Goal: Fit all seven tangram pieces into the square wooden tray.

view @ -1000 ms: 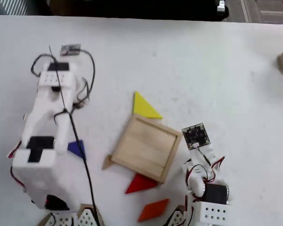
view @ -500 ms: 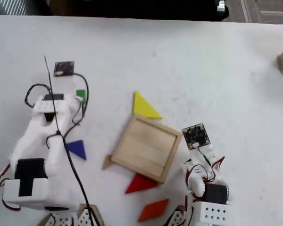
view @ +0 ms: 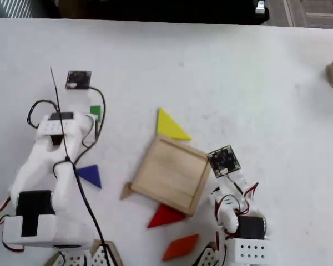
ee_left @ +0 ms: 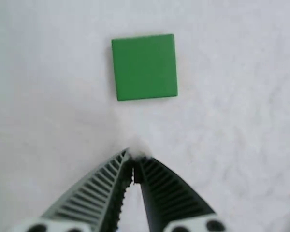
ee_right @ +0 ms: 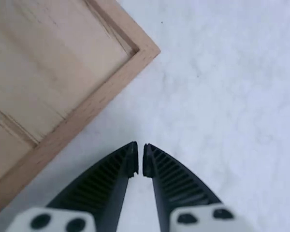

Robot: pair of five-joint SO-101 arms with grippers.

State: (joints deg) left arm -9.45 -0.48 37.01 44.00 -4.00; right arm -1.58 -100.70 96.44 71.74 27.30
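Left fingers (ee_left: 157,191), grey and ribbed along their inner faces, are drawn together until the tips touch, with a thin slit farther back. They point at a green square (ee_left: 144,66), a flat, matte, sharp-cornered piece lying just past the tips, one edge facing them. It sits well apart from the square wooden tray (view: 172,173), off to the tray's left.

Right fingers (ee_right: 106,183), dark with the same ribbing, are narrowed to a hairline gap at the tips. They hang over the white, faintly grainy surface (view: 238,83) just beside the tray's right corner. The tray's raised rim (ee_right: 87,104) is pale wood with a mitred corner, and the grain of its floor runs parallel to one side. The tray lies turned, so its corners rather than its sides point left and right.

A yellow triangle (view: 169,125) touches the tray's far rim, its long side away from the tray. A red triangle (view: 165,215) lies against the near rim, its long axis running at a slant to it. An orange parallelogram (view: 181,246) sits nearer the arm bases than the red piece, its long axis running left to right with a slight tilt. A blue triangle (view: 90,175) lies to the tray's left, between the tray and the left arm. A small tan triangular tip (view: 126,192) shows at the tray's left corner.
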